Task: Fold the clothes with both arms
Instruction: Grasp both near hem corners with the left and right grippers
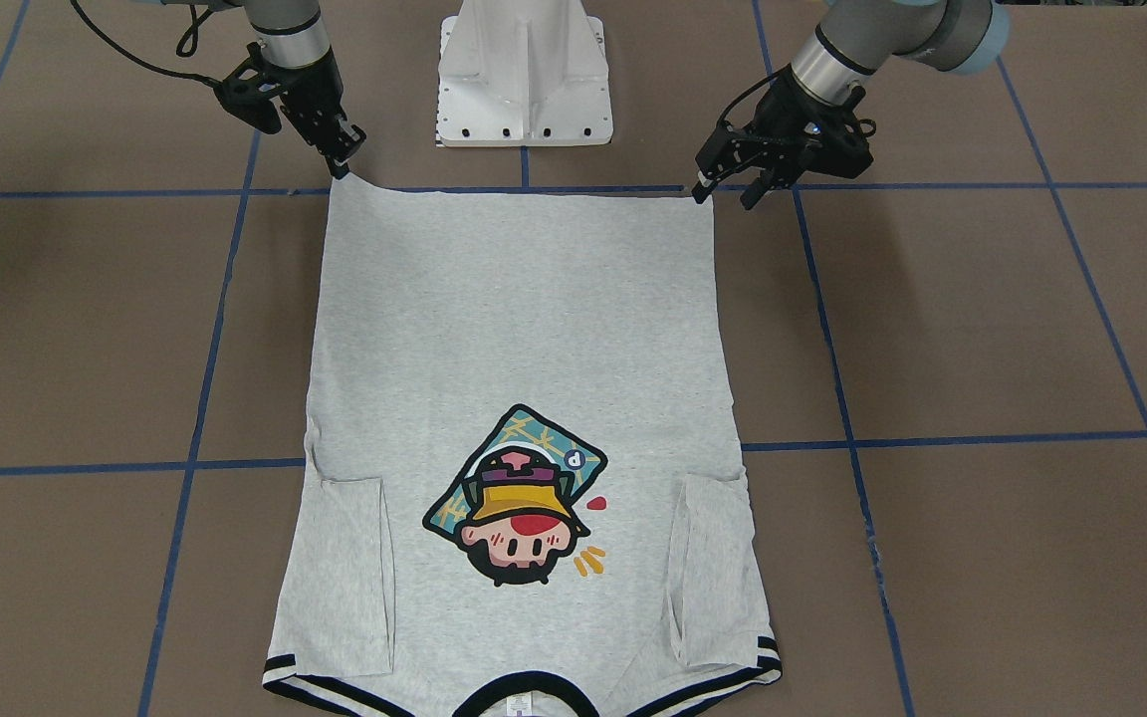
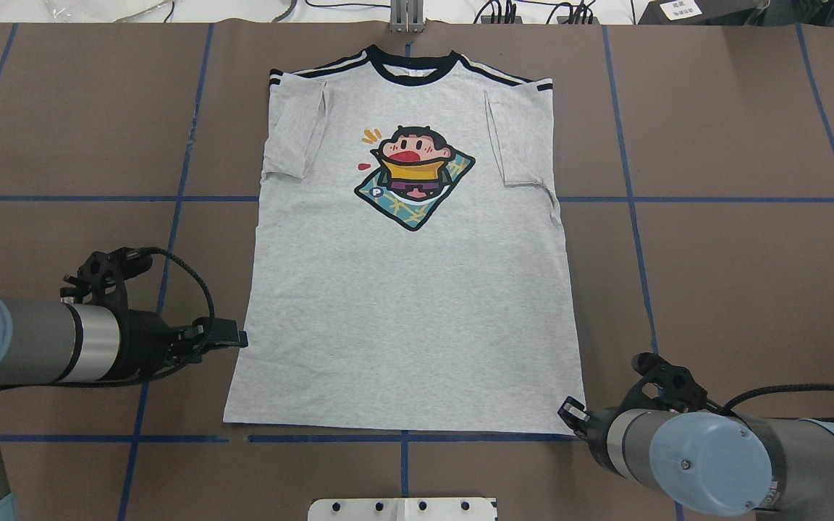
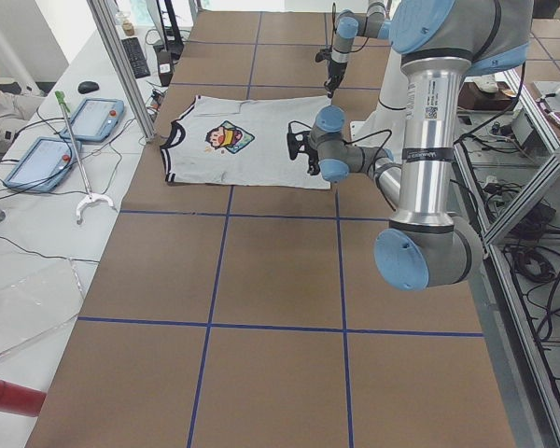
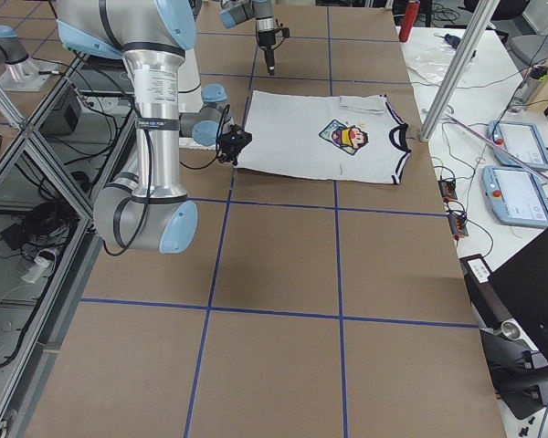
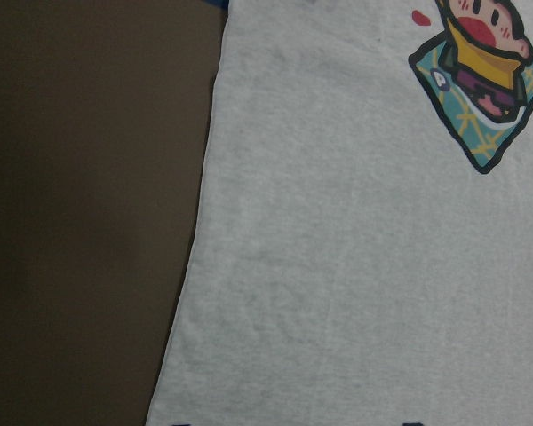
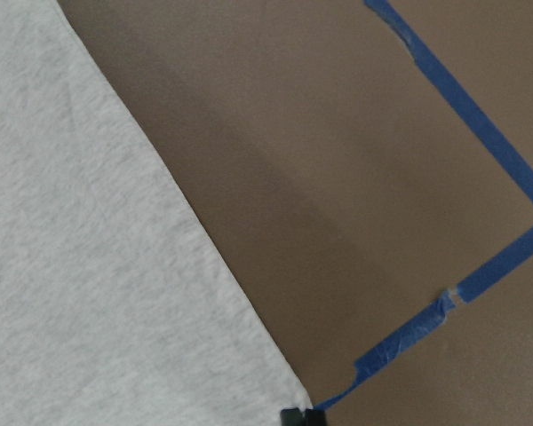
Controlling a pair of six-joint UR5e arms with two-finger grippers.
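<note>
Progress check: grey T-shirt (image 2: 402, 304) lies flat mid-surface (image 2: 735, 275), print (image 2: 413, 177) up, collar (image 2: 410, 72) on the far side from the robot. Both sleeves (image 2: 297, 137) are already tucked in over the chest, so imo the side folds are done. The hem (image 2: 402, 427)-to-collar fold is all left to do.

Left tool (image 1: 726, 194) hangs just beside its hem corner, jaws apart, holding nothing. Right tool (image 1: 340, 154) sits right at the other corner and is shut, pinching cloth.

Front-facing cam shows both tools' tips. Overhead shows the right one too. Right wrist cam gets that corner + blue tape (image 6: 480, 275) up close. Left wrist cam only has the shirt's edge and print, no tool.
</note>
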